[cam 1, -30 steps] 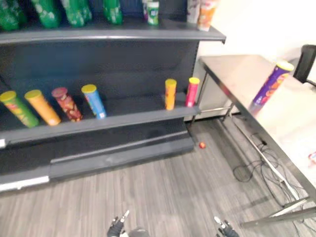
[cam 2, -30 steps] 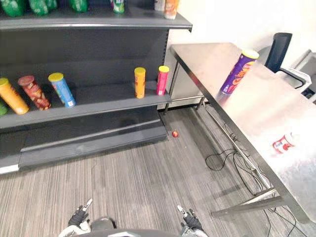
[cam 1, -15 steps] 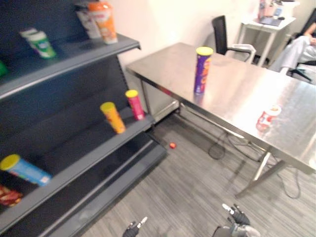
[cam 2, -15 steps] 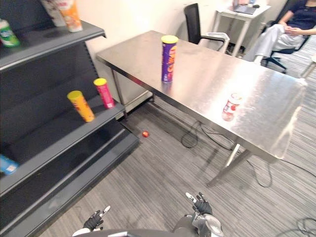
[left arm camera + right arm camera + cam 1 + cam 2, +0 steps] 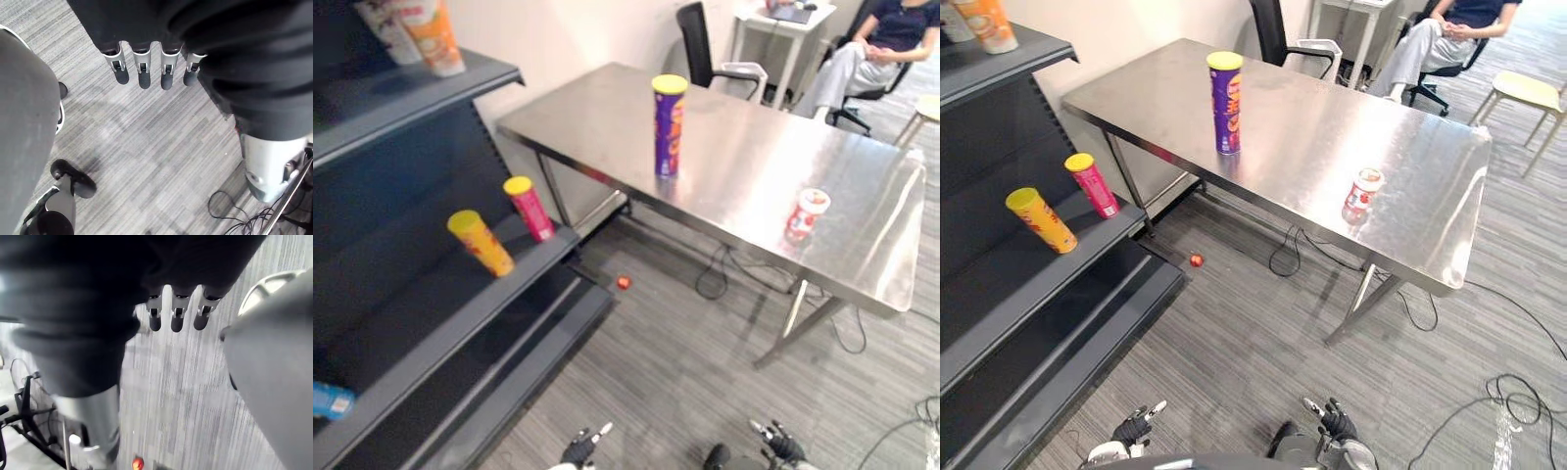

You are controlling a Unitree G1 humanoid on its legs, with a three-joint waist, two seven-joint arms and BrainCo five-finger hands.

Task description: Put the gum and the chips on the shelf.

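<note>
Upright on shiny steel table [image 5: 587,108]: tall purple chips can [image 5: 669,125], small red-white gum tub [image 5: 806,212], well apart. Low over grey floor: left hand [image 5: 1131,429], right hand [image 5: 1337,424], fingers straight, holding nothing.

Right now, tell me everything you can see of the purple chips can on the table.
The purple chips can is a tall, slim tube with a yellow lid and orange print on its side. It stands upright on the steel table, close to its near edge, its reflection showing in the metal. Only the table touches it.
</note>
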